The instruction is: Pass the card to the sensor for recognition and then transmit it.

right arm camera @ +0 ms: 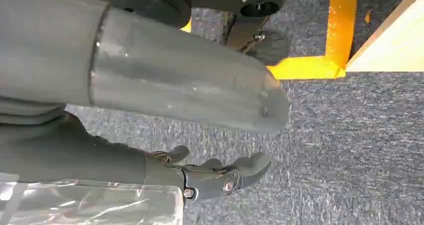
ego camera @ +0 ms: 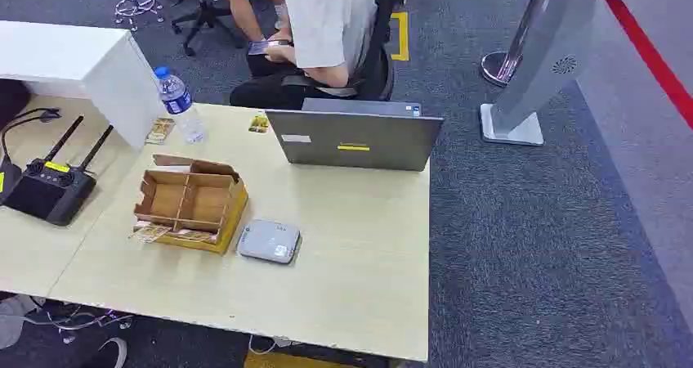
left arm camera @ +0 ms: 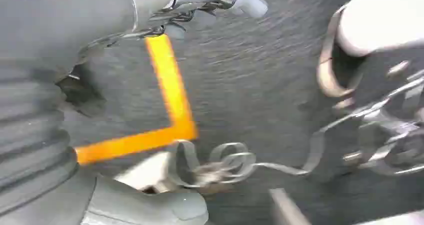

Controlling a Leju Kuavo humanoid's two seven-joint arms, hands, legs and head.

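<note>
A: On the table [ego camera: 359, 245], a cardboard box [ego camera: 190, 204] with dividers is sitting just beside a grey sensor [ego camera: 269, 241]; cards [ego camera: 150, 233] are lying at the box's front edge, touching it

B: Hands?

A: Both are hanging over carpet. Right hand [right arm camera: 165, 135] is carrying nothing, thumb and fingers apart. Left hand [left arm camera: 60, 135] is blurring; I cannot tell how its fingers are lying

B: Risks?

A: I am judging the task barely begun. Reaching for a card could be knocking the box against the sensor, and thin flat cards are likely slipping from thick fingers. A person [ego camera: 323, 24] is sitting beyond the laptop [ego camera: 353, 141]
</note>
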